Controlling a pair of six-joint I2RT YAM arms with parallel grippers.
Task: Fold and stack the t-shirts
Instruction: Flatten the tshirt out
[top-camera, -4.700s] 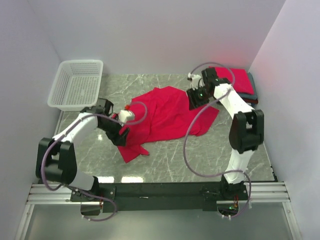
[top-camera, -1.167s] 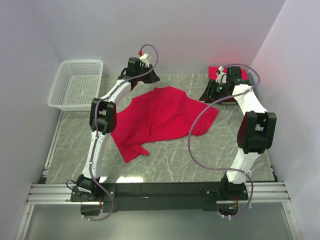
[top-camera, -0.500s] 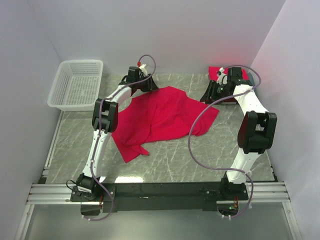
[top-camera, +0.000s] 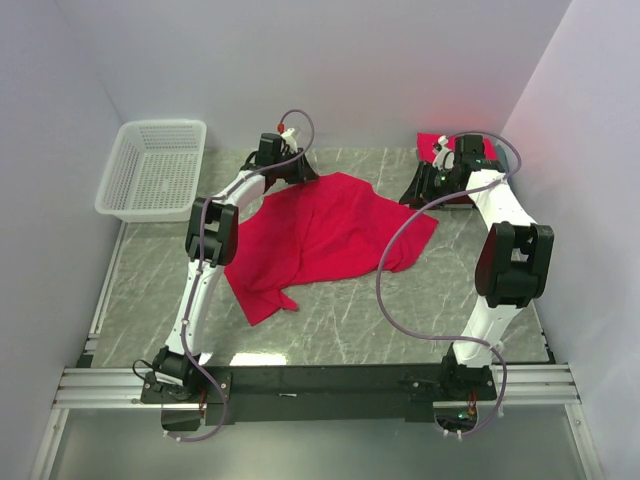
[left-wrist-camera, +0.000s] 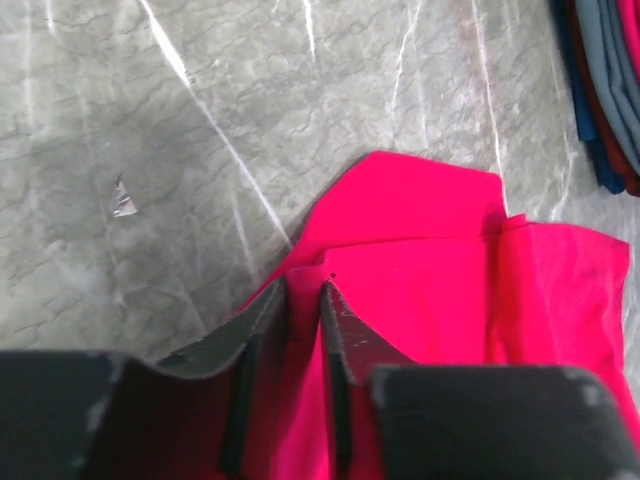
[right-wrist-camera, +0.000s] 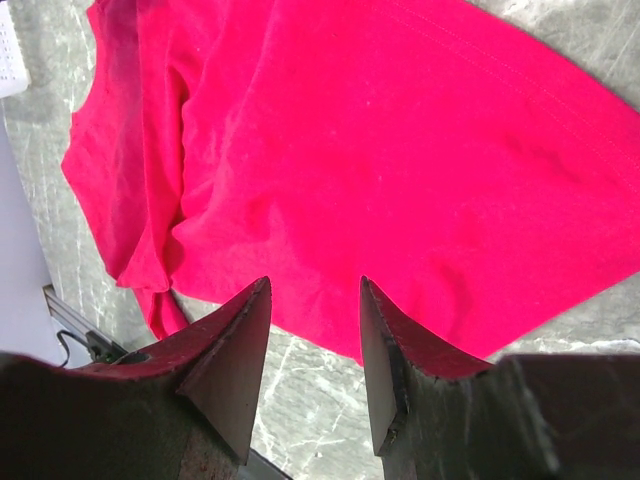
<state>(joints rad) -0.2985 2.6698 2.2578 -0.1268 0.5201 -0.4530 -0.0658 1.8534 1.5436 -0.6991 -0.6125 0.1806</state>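
Folding this one is all ahead of you: the red t-shirt (top-camera: 320, 235) lies crumpled, a finished stack (left-wrist-camera: 612, 70) just beyond its far right corner. Your left gripper (left-wrist-camera: 300, 290) has its jaws nearly together at the shirt's far edge, grip uncertain. Your right gripper (right-wrist-camera: 315, 285) hovers near its right corner, jaws apart and empty.

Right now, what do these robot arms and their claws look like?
The left arm and right arm are white tubes with black joints, each trailing a looping mauve cable. The left claw and right claw have two dark wedge-shaped fingers.
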